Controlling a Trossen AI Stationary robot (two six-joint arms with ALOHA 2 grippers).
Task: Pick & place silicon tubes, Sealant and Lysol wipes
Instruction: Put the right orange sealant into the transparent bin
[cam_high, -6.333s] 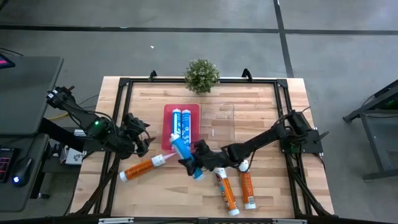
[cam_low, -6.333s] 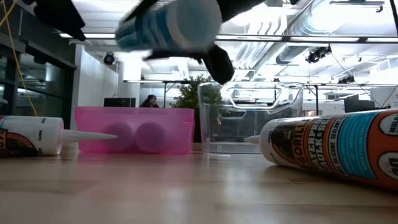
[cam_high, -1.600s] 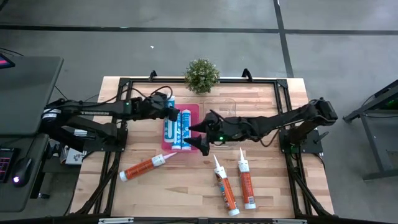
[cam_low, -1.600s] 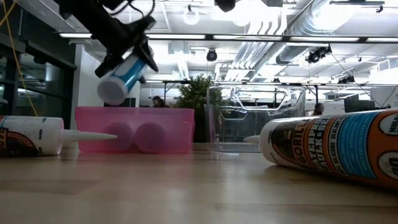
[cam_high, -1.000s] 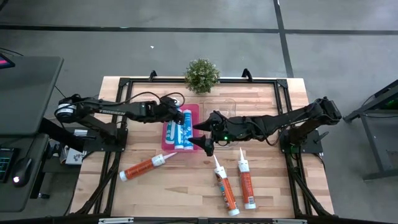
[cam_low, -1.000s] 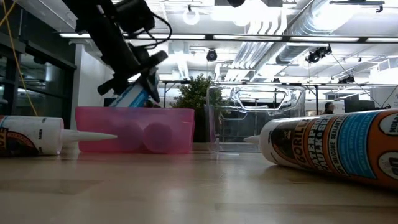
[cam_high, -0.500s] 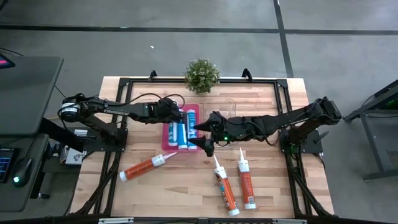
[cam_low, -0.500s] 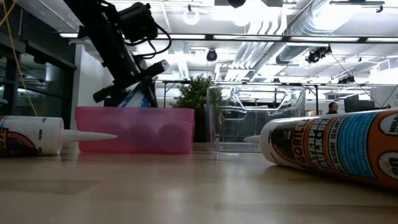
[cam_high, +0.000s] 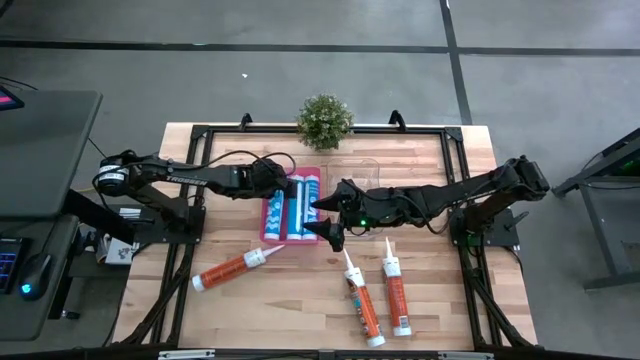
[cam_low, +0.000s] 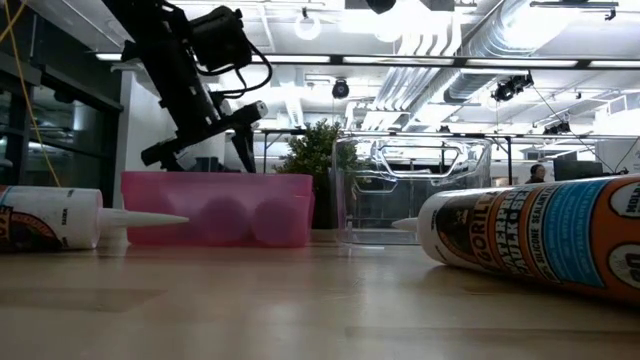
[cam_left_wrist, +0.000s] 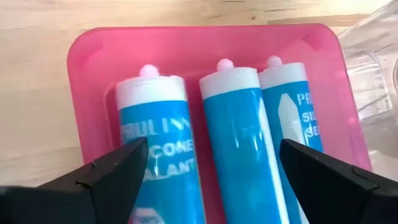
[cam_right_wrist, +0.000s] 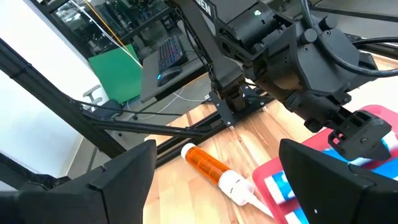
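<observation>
Three blue silicone tubes (cam_left_wrist: 233, 143) are lying side by side in the pink tray (cam_high: 290, 205)

The left claw (cam_high: 283, 187) is hovering with fingers apart over the tray at frame centre; the right claw (cam_high: 325, 217) is waiting beside it, spread; three orange sealant tubes (cam_high: 228, 270) are lying on the counter (cam_high: 420, 165) in the lower half.

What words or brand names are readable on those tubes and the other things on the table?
"PRULIN" over "CONE" and "ALANT", cut off, on the left blue tube in the pink tray.
"PR", "SIL", "SE", cut off, on the right blue tube.
"GORILLA", on the near orange tube; its smaller print is blurred.
Labels on the other orange tubes: too small.
</observation>
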